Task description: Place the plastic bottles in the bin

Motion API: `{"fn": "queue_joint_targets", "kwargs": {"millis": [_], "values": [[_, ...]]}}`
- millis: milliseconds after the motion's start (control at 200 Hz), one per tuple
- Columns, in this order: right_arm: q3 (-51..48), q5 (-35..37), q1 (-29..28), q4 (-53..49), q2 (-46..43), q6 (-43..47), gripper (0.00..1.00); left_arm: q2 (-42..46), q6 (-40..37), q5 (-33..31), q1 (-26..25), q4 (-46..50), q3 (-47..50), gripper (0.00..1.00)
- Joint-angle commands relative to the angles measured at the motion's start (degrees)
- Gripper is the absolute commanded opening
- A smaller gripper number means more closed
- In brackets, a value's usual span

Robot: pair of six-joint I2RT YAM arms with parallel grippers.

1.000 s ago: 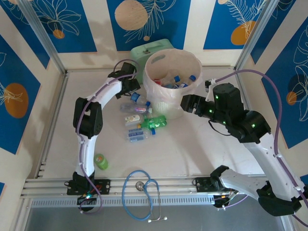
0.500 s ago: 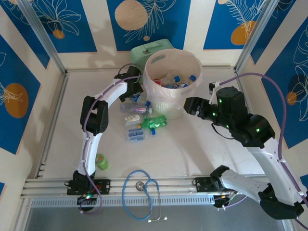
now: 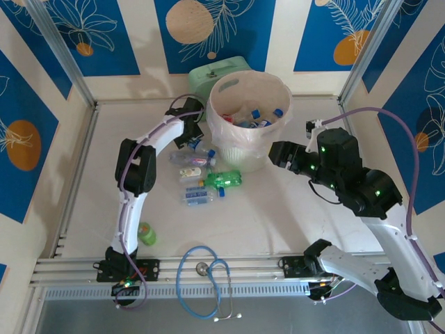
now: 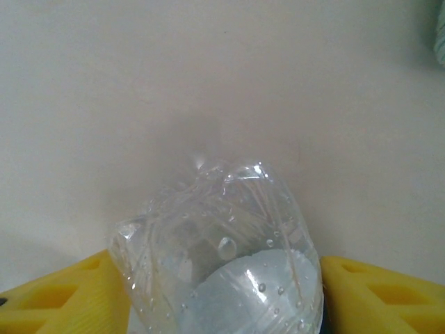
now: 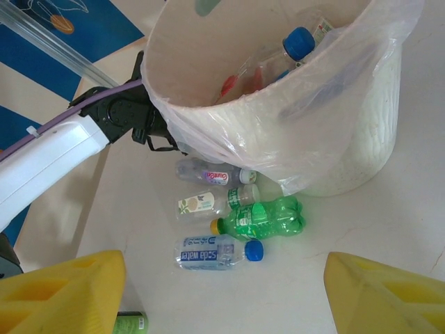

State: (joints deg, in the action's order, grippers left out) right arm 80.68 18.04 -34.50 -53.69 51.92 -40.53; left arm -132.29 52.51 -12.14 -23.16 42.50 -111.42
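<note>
left claw grips a clear bottle beside the bin, right claw spread empty facing it.

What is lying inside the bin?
The bin holds several clear plastic bottles, some with blue caps; its wall and liner hide whatever lies deeper.

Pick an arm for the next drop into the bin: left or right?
Left. The left pincer grips a clear bottle right beside the bin. The right pincer is open and empty, on the bin's other side from the loose bottles.
</note>
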Motion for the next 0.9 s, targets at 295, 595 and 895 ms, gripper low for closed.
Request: {"fn": "queue_joint_targets", "kwargs": {"millis": [295, 595, 895], "values": [[-0.67, -0.42, -3.38, 1.36, -0.31, -0.18, 0.76, 14.99, 0.13, 0.59, 0.79, -3.21, 14.35, 0.57], [-0.27, -3.04, -9.63, 4.26, 3.32, 0.85, 0.76, 27.97, 1.66, 1.86, 1.36, -7.52, 23.7, 0.55], [0.42, -14.62, -11.2, 10.56, 10.87, -0.15, 0.76, 46.21, 2.16, 8.41, 1.4, -10.29, 29.96, 0.56]]}}
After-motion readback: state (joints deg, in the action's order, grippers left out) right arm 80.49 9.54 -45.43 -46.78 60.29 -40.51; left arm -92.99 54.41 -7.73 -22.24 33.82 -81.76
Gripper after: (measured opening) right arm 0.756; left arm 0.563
